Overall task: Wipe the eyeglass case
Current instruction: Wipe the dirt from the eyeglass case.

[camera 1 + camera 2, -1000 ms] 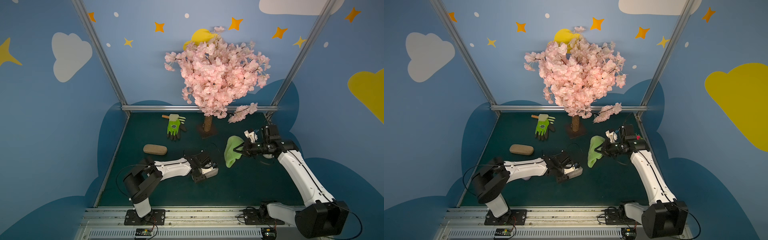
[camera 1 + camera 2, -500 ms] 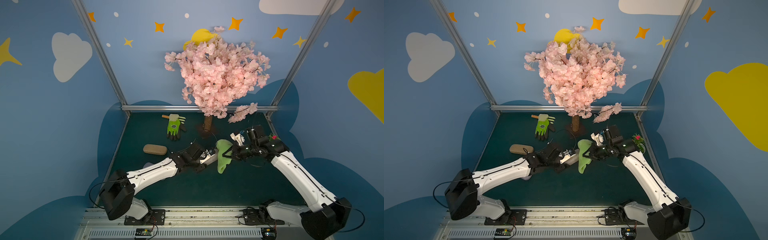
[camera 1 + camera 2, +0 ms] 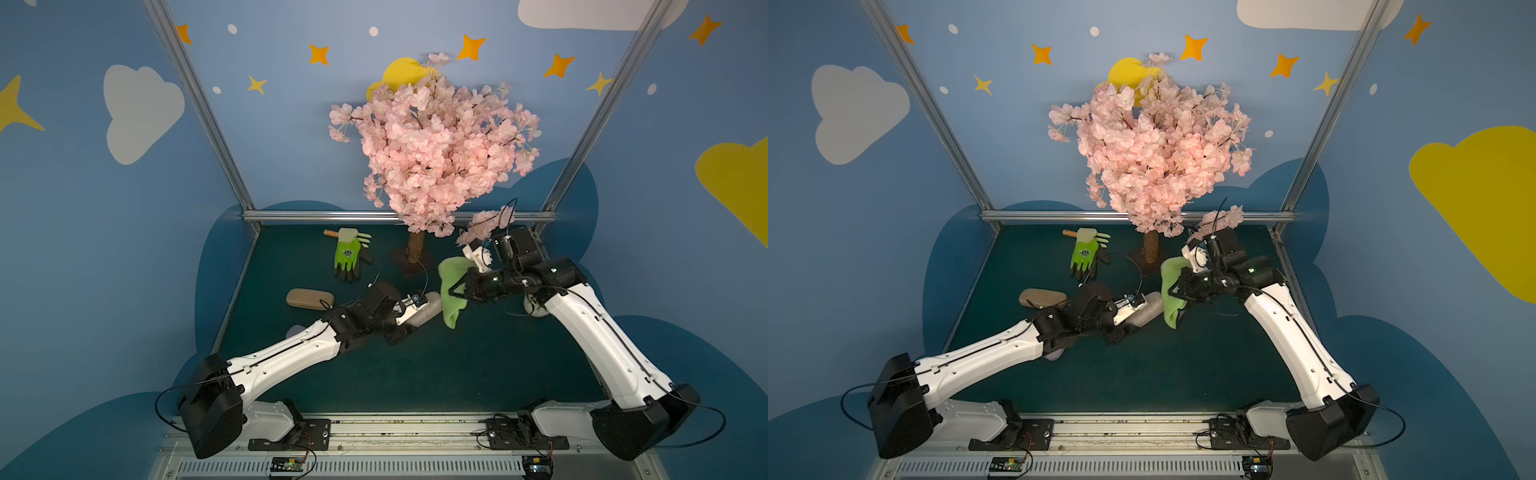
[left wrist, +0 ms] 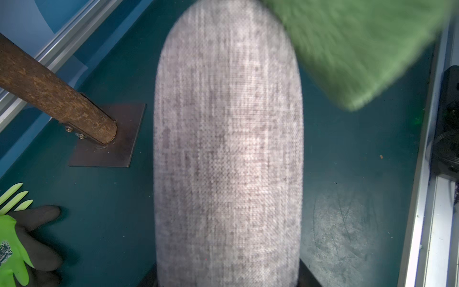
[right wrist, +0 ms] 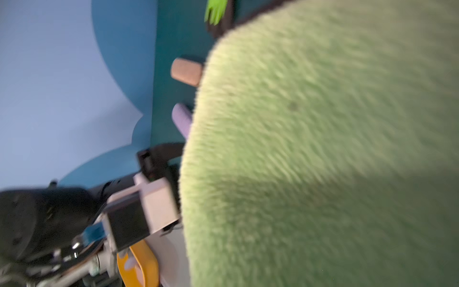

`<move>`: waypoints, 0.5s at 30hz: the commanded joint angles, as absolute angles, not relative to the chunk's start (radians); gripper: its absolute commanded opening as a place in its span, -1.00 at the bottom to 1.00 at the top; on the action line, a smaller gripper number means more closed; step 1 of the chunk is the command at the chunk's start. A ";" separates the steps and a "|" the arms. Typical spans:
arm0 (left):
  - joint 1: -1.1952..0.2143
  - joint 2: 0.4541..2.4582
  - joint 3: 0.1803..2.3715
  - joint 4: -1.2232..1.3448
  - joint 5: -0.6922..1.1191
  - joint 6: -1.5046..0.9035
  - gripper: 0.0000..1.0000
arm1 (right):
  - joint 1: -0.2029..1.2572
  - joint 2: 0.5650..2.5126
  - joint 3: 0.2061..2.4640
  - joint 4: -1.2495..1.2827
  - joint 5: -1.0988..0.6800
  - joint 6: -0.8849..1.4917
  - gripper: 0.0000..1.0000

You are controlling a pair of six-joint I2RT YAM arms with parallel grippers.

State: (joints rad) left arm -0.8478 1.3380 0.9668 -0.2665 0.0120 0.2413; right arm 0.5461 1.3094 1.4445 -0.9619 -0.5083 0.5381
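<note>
My left gripper [image 3: 415,318] is shut on the near end of the grey woven eyeglass case [image 3: 430,307], holding it off the green table. In the left wrist view the eyeglass case [image 4: 228,149] fills the middle, pointing away from the camera. My right gripper [image 3: 459,289] is shut on a fuzzy green cloth [image 3: 451,293], which hangs right at the case's far end. The cloth [image 4: 360,44] overlaps that end's corner in the left wrist view. The green cloth [image 5: 323,149] hides the right jaws in the right wrist view. Both top views show the case [image 3: 1148,309] and cloth [image 3: 1172,291] meeting.
A pink blossom tree stands at the back, its trunk [image 3: 415,249] on a metal base plate [image 4: 109,139]. A green and black glove [image 3: 348,255] lies back left. A tan oblong case [image 3: 310,298] rests left of my left wrist. A lavender object [image 3: 296,331] peeks from under the left arm.
The left arm has lifted the grey case and stretched towards the middle. The right arm has brought the cloth leftwards until it meets the case's far end.
</note>
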 commanded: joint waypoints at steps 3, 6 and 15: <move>-0.823 1.352 1.017 -0.241 0.104 0.155 -0.55 | 0.676 1.340 1.212 -0.555 -0.721 0.866 -1.00; -0.805 1.302 1.000 -0.201 0.157 0.118 -0.55 | 0.667 1.361 1.141 -0.485 -0.740 0.894 -1.00; -0.730 1.198 0.940 -0.149 0.222 0.071 -0.55 | 0.460 1.301 1.326 -1.001 -0.396 0.539 -1.00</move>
State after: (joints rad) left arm -0.7334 1.2583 0.9241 -0.2958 0.1364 0.0887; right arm 0.4866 1.3342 1.2362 -0.7849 -0.5915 0.6712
